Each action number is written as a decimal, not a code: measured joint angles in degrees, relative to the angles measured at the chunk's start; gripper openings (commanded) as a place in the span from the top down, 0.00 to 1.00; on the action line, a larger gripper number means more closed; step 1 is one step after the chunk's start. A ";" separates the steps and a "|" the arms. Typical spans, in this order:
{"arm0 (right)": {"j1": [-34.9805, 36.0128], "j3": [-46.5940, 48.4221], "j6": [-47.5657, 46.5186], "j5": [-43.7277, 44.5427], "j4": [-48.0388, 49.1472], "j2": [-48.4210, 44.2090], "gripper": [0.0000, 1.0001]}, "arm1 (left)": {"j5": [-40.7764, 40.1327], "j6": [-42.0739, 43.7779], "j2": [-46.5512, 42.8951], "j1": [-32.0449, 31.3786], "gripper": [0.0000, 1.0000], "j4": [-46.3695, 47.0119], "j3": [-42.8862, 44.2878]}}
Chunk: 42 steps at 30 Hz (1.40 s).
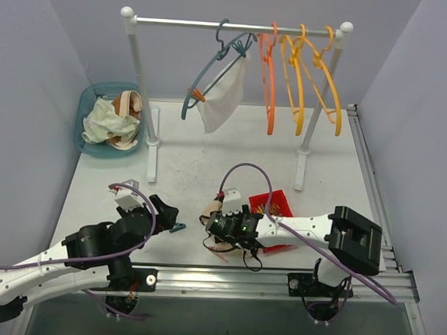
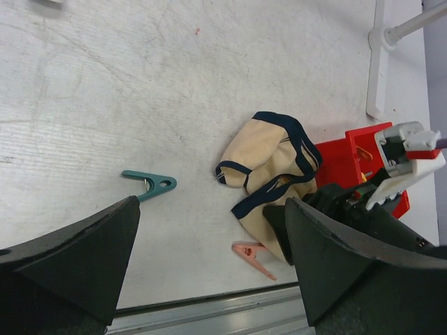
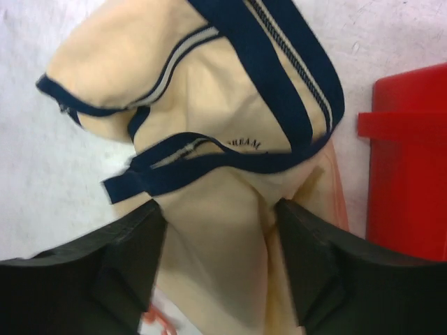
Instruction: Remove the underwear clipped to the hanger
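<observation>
Our right hand (image 3: 218,209) stands open, its black fingers (image 3: 126,258) spread to either side of the cream briefs (image 3: 209,91). We cannot tell whether the fingers press the cloth. The briefs lie crumpled on the table (image 2: 140,84), just beside a red plastic tray (image 3: 408,174); the fabric is soft and edged in navy banding. Our left hand (image 2: 211,206) gapes wide and holds nothing, above a teal clothespin (image 2: 155,185). The white briefs (image 1: 226,94) hang limp, clipped to a teal hanger (image 1: 210,64) on the rail (image 1: 184,23).
</observation>
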 measured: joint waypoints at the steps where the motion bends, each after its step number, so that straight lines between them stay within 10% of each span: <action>1: -0.70 0.00 -0.22 -0.24 0.72 0.50 0.50 | 0.00 -0.02 -0.15 0.00 0.06 -0.02 0.00; 5: -2.69 0.26 -1.62 -1.42 3.76 1.53 1.00 | 0.17 0.04 -0.35 0.00 0.06 0.02 0.00; 17: -6.67 15.13 -20.37 -11.56 11.63 4.98 1.00 | 0.31 0.90 -1.92 0.00 0.06 0.02 -0.02; 21: -10.23 24.30 -26.05 -13.53 13.60 10.27 0.31 | 0.17 0.87 -2.23 0.00 0.06 -0.07 -0.02; 24: -11.67 24.41 -28.15 -13.77 13.25 11.21 0.13 | -0.07 0.87 -2.56 0.00 0.06 -0.72 -0.02; 35: -2.08 6.12 -26.51 -20.17 8.68 -1.29 0.14 | -3.67 2.82 -5.38 0.00 0.06 -2.99 0.00; 42: 4.76 5.77 -27.82 -29.31 7.74 5.92 0.16 | -4.11 3.30 -5.88 0.00 0.06 -3.13 0.00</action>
